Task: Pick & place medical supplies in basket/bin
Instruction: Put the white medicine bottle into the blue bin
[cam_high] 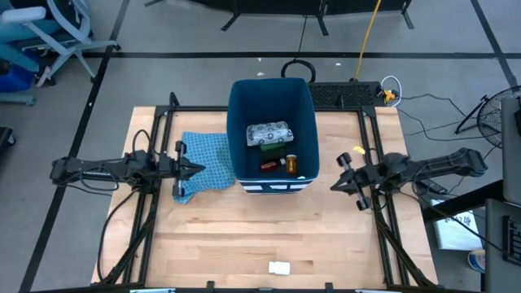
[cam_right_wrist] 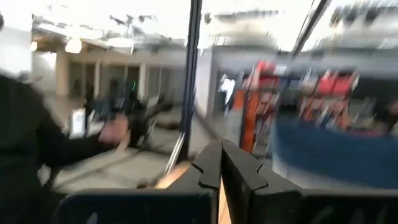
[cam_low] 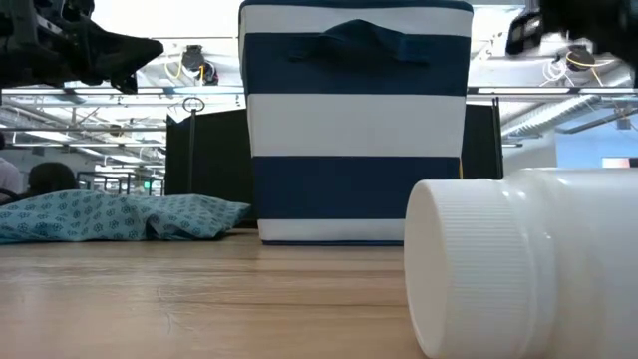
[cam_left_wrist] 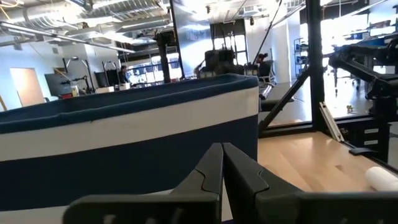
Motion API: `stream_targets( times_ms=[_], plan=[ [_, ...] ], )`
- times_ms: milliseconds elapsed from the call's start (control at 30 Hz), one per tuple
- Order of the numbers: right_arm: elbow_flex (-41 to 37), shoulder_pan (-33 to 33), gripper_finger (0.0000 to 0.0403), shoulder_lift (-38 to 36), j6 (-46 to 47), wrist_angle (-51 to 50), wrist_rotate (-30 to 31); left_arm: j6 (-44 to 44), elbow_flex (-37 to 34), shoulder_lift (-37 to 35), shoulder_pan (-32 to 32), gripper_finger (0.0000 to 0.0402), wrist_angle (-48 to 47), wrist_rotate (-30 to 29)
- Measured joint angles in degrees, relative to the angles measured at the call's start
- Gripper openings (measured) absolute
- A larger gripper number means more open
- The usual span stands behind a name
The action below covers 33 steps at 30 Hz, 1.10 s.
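Nearest the table's front edge, a small white bottle [cam_high: 279,267] lay on its side on the bare wood, well apart from everything else; in the low view its ribbed cap [cam_low: 464,269] filled the foreground. Farther back, the left gripper [cam_high: 192,169] hung above the blue patterned cloth [cam_high: 205,163], which lay crumpled on the table [cam_high: 244,236] just beside the bin's left wall, and its fingers [cam_left_wrist: 211,171] were pressed together with nothing between them. Opposite, the right gripper [cam_high: 335,184] hovered off the bin's right side, clear of it, and its fingers [cam_right_wrist: 210,165] were likewise closed and empty. Between the two arms stood the dark-blue bin [cam_high: 241,122] with white stripes, seen tall and upright in the low view. Inside it lay a white packet with dark print [cam_high: 269,133] toward the far side, a green oblong [cam_high: 273,148] just below it, then a red piece [cam_high: 271,165] and an orange pill bottle [cam_high: 291,163] side by side near the front wall. Beyond the table, a blurred person in dark clothing showed in the right wrist view.
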Motion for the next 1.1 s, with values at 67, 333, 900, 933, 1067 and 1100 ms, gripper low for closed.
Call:
stream_targets(
  times_ms=[67, 333, 900, 933, 1067, 1100],
  plan=[
    [4.42, 1.69, 0.0012, 1.79, -1.51, -1.45, 2.60, -0.62, 0.00, 0.00, 0.00, 0.0007, 0.01, -0.08],
    [28.22, 11.20, 0.0051, 16.02, -4.38, -23.33, 12.86, -1.39, 0.00, 0.00, 0.02, 0.0022, -1.38, -1.08],
    [61.27, 32.71, 0.0149, 55.44, 5.01, -44.82, 34.64, -2.92, 0.00, 0.02, 0.02, 0.0035, -6.95, -6.03],
    [62.05, 33.45, 0.0158, 57.35, 5.67, -45.11, 35.44, -3.00, 0.00, 0.00, 0.02, 0.0035, -6.92, -6.05],
    [63.12, 35.43, 0.0191, 63.80, 9.33, -44.72, 35.67, -6.01, 0.00, 0.00, 0.02, 0.0035, -6.92, -6.67],
    [63.21, 35.80, 0.0197, 65.23, 11.25, -44.24, 35.71, -6.92, 0.00, 0.02, 0.02, 0.0035, -6.93, -6.82]
  ],
)
